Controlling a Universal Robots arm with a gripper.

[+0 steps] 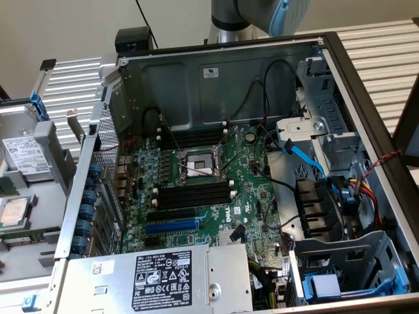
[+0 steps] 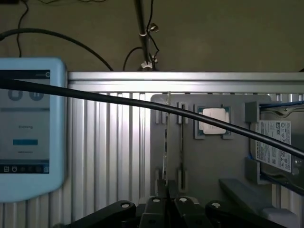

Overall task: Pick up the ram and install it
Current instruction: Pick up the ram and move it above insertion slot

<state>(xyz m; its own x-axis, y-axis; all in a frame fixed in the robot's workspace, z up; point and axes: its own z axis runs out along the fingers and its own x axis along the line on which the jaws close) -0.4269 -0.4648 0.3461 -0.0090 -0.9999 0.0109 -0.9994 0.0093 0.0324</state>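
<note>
Open computer case [image 1: 216, 82] holding power supply [image 1: 157, 281] nearest, motherboard [image 1: 196, 190] behind, at the exterior view's left a grey tray [image 1: 49, 140] holding processor [image 1: 13, 212] nearer and hard drive [image 1: 26, 156] farther, gripper [image 2: 167, 192] pinching the ram [image 2: 166, 142] edge-on over that tray.

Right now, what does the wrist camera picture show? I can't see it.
The gripper is holding the ram, a thin stick seen edge-on, above a grey holder on a slatted metal table. A square chip sits near it; a blue-cased screen is nearby.
</note>
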